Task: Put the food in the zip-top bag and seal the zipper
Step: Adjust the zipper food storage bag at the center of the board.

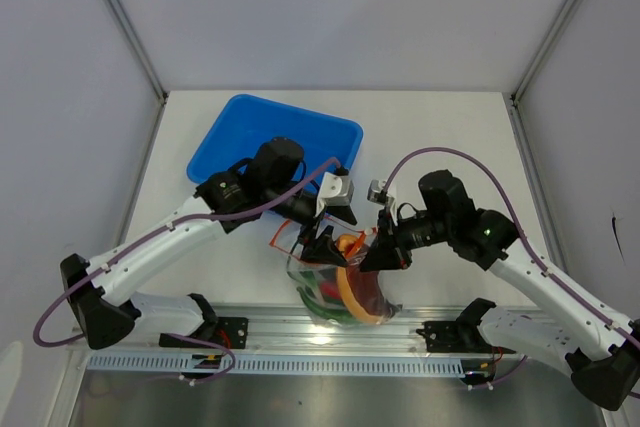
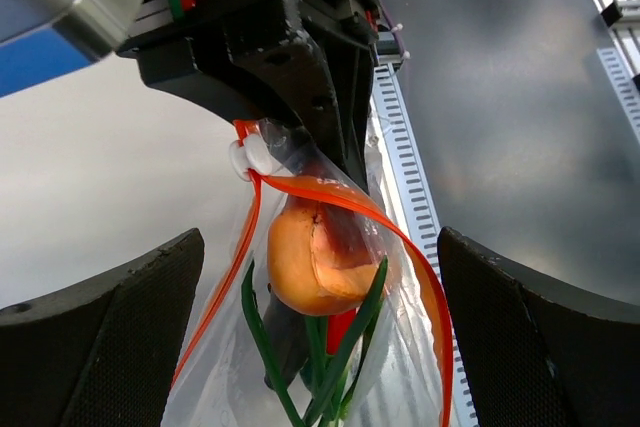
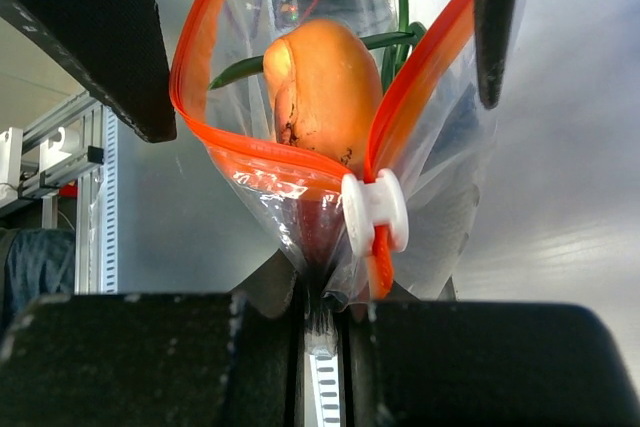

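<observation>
The zip-top bag [image 1: 335,292] is held up near the table's front edge, its mouth gaping. Its zipper [image 3: 258,155] runs as an orange-red loop to a white slider [image 3: 375,212]. My right gripper [image 3: 322,302] is shut on the bag's plastic corner just beside that slider. My left gripper [image 2: 318,247] stands wide open, its fingers [image 2: 105,342] on either side of the bag's mouth without touching it. Inside the bag sits the food: an orange slice [image 2: 318,262], green onion stems [image 2: 352,332], a red chili [image 2: 340,330] and a grey piece [image 2: 285,342].
A blue plastic tray [image 1: 240,122] lies behind the left arm. An aluminium rail [image 1: 270,325] runs along the table's near edge just below the bag. Both grippers [image 1: 322,245] [image 1: 382,255] hang close together over the front middle.
</observation>
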